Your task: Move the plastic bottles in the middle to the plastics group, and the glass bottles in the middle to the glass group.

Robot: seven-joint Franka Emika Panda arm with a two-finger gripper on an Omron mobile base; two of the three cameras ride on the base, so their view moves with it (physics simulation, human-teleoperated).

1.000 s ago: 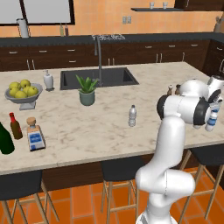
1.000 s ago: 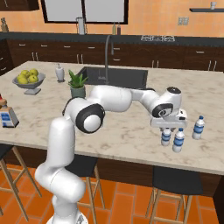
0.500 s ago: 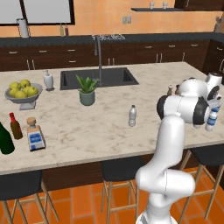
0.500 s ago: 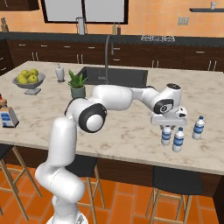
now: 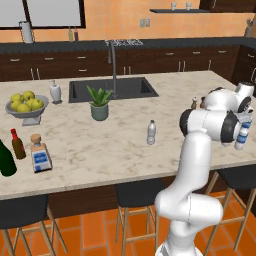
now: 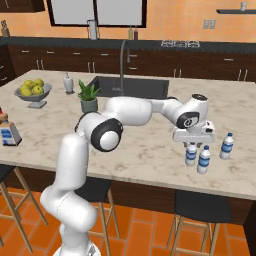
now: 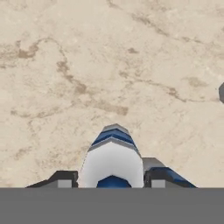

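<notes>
At the left front corner of the worktop stand the wine bottle and the sauce bottle. The cork bottle is just beside them, so I judge that it already belongs to the glass group.

The slim bottle stands alone in the middle of the worktop, well apart from both groups. It is tall and narrow. A grip that comes from the side or too high could push it over, and then it may roll.

Near the right front corner the gripper hangs over the blue-label bottle, which stands upright on the worktop. In the hand view the blue cap sits between the two tips and each tip is very close to it. I cannot tell if the jaws press the bottle or are already free of it.

This is the danger. If the hand rises while a tip rubs the bottle, the bottle may lift a little and tip. A second bottle of the plastics group is just beside it, and a third is near, so one falling bottle could knock the others toward the front edge.
</notes>
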